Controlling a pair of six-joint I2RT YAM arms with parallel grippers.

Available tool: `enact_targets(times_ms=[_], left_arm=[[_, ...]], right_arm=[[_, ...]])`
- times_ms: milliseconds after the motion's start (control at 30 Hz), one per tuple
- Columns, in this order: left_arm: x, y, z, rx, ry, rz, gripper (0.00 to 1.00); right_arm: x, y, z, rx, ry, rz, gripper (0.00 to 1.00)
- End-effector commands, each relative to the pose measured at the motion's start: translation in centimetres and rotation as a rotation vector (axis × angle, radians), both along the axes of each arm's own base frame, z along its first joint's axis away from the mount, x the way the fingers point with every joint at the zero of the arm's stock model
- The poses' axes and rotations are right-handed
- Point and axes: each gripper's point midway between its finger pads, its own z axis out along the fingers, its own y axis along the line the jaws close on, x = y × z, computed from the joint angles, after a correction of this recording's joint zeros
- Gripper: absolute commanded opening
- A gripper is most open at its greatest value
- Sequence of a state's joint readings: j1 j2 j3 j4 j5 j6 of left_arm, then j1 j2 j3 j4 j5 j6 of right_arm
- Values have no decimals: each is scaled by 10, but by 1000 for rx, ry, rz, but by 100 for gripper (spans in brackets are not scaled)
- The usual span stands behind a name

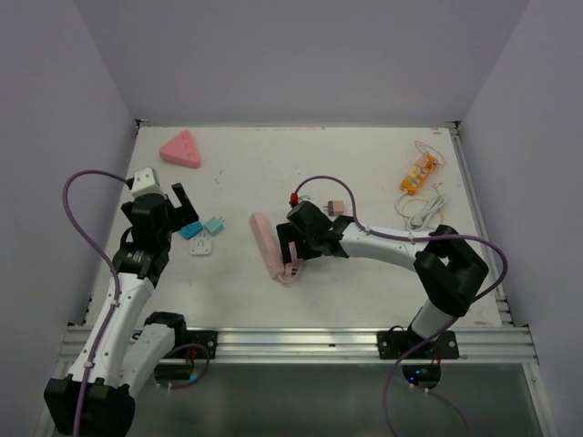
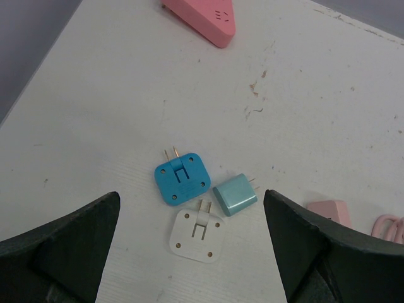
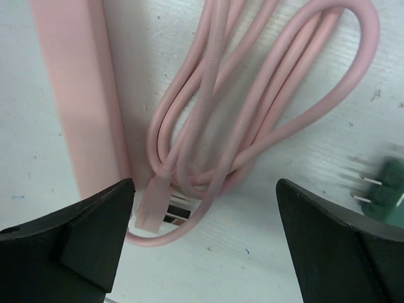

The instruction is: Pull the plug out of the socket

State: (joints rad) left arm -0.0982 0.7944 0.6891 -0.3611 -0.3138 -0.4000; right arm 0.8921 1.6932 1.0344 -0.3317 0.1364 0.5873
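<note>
A pink power strip (image 1: 265, 238) lies at the table's middle, with its pink cable (image 3: 252, 95) coiled beside it and the cable's flat pink plug (image 3: 151, 202) lying loose. My right gripper (image 1: 296, 246) hovers open over the coil (image 3: 205, 252), beside the strip (image 3: 72, 95). I cannot see the strip's socket face. My left gripper (image 1: 182, 205) is open and empty (image 2: 189, 252) above three loose plugs: blue (image 2: 182, 178), teal (image 2: 235, 196) and white (image 2: 197, 235).
A pink triangular socket block (image 1: 180, 150) lies at the back left. An orange item (image 1: 418, 173) and a white cable (image 1: 424, 211) lie at the back right. A dark green plug (image 3: 385, 189) lies right of the coil. Walls enclose the table.
</note>
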Motion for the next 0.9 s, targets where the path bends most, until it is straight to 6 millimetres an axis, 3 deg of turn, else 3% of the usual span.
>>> enact_targets(times_ms=[0,267,333,667,800,867], left_arm=[[2,2,4,15,-18,-5,100],[2,2,4,16,-15,-5,100],[2,2,2,16,-12,-7,100],[2,1,1,13,-9,-10,100],[2,1,1,14,-7,-11,100],[2,1,0,14,-5,-12,100]], right_arm=[[8,4,46,50,-67,-52,99],[1,34,47,62,-30,-53,99],[1,34,42,23,-45,-67,99],[-2,21,-20,-184,3,-105,98],[2,21,-32,-210,-3,-71,83],[10,24,-32,-202,-16,-45,64]])
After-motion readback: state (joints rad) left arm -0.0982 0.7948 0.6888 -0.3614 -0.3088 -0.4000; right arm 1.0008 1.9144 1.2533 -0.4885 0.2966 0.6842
